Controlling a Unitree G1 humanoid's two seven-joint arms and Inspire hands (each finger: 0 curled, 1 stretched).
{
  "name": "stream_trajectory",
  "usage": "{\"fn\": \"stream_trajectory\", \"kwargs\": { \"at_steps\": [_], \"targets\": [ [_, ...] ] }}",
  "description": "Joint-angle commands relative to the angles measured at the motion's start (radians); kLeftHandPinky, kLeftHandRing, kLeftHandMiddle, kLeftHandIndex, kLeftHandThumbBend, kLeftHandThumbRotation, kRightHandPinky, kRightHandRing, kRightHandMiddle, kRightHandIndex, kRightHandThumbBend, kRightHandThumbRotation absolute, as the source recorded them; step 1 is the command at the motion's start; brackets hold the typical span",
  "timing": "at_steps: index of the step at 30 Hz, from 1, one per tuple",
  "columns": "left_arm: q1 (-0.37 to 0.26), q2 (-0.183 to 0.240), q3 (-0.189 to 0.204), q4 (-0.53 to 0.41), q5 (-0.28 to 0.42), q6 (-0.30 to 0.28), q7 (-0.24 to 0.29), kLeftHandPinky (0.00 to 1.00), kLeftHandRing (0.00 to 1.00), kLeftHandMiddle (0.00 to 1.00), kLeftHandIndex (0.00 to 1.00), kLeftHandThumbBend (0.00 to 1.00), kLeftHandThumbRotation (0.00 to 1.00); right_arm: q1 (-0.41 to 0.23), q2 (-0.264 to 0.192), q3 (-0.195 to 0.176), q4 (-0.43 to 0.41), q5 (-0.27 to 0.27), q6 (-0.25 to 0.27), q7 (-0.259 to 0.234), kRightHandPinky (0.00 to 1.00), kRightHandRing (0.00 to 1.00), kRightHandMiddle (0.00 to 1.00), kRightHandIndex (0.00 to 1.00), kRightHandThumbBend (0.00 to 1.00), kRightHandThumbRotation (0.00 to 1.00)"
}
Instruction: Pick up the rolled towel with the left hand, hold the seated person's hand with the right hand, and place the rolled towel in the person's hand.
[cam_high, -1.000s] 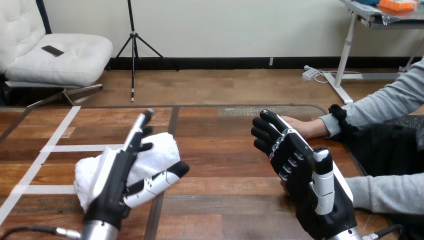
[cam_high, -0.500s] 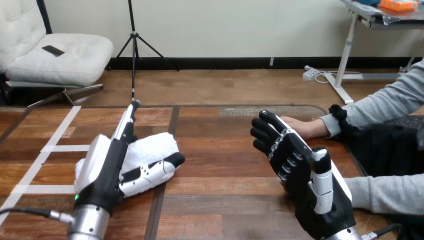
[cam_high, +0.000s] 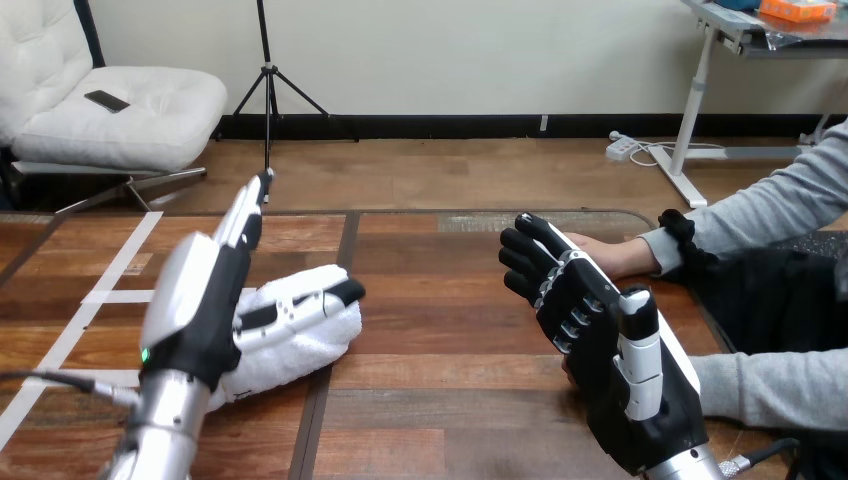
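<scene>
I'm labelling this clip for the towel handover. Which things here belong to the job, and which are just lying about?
Part of the job: rolled towel; left hand on it; right hand; the person's hand beside it.
Just there: white tape strips on the table.

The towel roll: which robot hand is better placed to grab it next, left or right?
Left. The left hand sits right at the rolled towel, its thumb lying across the top. The right hand is across the table, beside the person's hand, far from the towel.
</scene>
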Motion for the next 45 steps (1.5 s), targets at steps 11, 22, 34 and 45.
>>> {"fn": "stream_trajectory", "kwargs": {
  "at_steps": [11, 22, 34, 45],
  "targets": [
    [-0.196, 0.087, -0.073, 0.1, 0.083, 0.051, 0.032, 0.87, 0.96, 0.99, 1.0, 1.0, 0.71, -0.094, 0.017, 0.003, 0.035, 0.002, -0.046, 0.003, 0.96, 0.94, 0.92, 0.91, 0.87, 1.0],
    [-0.322, 0.139, -0.142, 0.265, 0.156, 0.047, 0.076, 0.92, 0.94, 0.97, 0.97, 1.0, 0.72, -0.112, 0.024, 0.008, 0.049, -0.004, -0.058, -0.004, 0.95, 0.93, 0.91, 0.9, 0.88, 1.0],
    [-0.459, 0.167, -0.221, 0.443, 0.21, 0.07, 0.076, 0.94, 0.94, 0.97, 0.97, 1.0, 0.72, -0.128, 0.027, 0.01, 0.056, -0.011, -0.065, -0.006, 0.94, 0.93, 0.91, 0.89, 0.89, 1.0],
    [-0.56, 0.167, -0.289, 0.589, 0.243, 0.092, 0.073, 0.91, 0.92, 0.95, 0.93, 1.0, 0.68, -0.139, 0.029, 0.009, 0.061, -0.006, -0.065, -0.004, 0.93, 0.92, 0.9, 0.88, 0.92, 1.0]
  ]
}}
